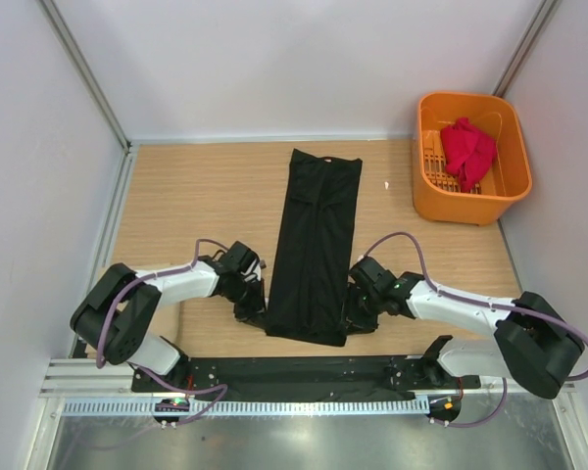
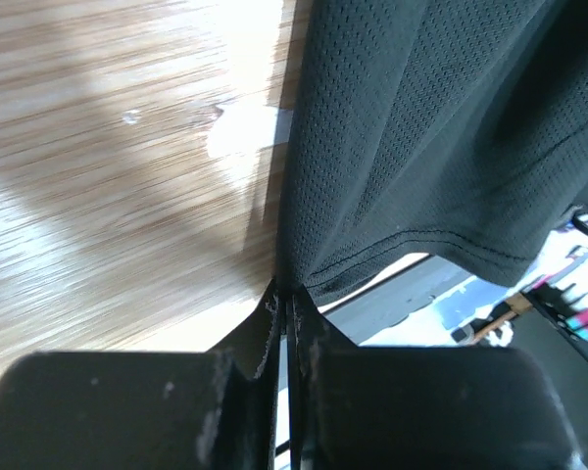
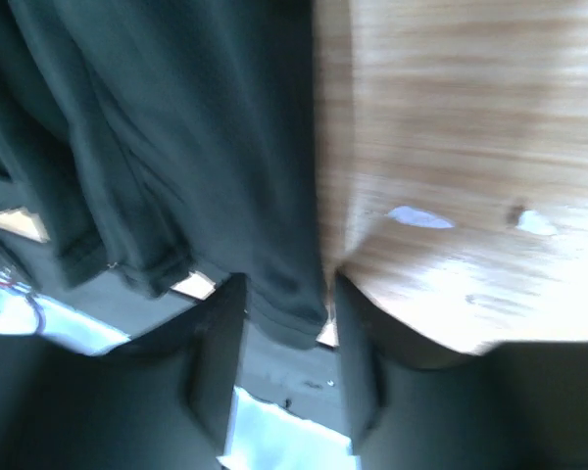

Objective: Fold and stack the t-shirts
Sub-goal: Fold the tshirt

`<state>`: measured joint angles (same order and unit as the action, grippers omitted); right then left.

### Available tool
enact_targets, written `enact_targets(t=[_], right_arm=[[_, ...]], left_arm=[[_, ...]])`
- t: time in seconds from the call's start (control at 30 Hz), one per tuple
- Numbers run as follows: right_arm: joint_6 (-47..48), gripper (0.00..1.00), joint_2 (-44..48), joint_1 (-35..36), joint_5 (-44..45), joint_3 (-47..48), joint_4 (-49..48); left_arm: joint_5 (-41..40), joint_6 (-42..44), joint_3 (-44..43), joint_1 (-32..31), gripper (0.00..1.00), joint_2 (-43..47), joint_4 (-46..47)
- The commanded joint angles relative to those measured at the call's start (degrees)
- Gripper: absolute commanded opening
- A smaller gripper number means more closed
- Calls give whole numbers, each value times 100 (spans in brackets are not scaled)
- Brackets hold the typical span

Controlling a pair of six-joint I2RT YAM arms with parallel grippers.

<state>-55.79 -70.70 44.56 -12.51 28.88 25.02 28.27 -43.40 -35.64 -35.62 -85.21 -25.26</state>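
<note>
The black shirt (image 1: 314,245) is lying on the desk (image 1: 196,186) as a long strip, and the crosswise fold is seemingly beginning. The left gripper (image 2: 286,294) is clenching its jaws on the near hem. The right gripper (image 3: 284,294) is keeping its jaws released around the hem, so they need closing first.

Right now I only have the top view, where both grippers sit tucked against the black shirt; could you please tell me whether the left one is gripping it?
Observer: Yes. The left wrist view shows the left gripper shut, with the shirt pinched between its tips right by the stitched hem.
Operator: Thank you. Is the right one closed on it too?
Observer: No. In the right wrist view the right gripper is open. The shirt's edge hangs between its fingers, which stand apart.
</note>
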Motion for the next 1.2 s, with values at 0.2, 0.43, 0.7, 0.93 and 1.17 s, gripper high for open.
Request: enact_targets(t=[0.2,0.43,0.7,0.93,1.17], right_arm=[[-353,53,416,88,-295,-673,-409],[-573,47,460,220,-278,-875,-278],[-749,45,926,212,-155,-1148,-32],[-872,42,988,220,-181,-1332,-303],[-679,1,1196,220,-94,-965,-24]], left_arm=[[539,-433,355,28,0,57,855],[557,-477,488,20,0,119,891],[574,-547,593,20,0,224,908],[592,-617,663,20,0,303,917],[775,-916,778,28,0,645,830]])
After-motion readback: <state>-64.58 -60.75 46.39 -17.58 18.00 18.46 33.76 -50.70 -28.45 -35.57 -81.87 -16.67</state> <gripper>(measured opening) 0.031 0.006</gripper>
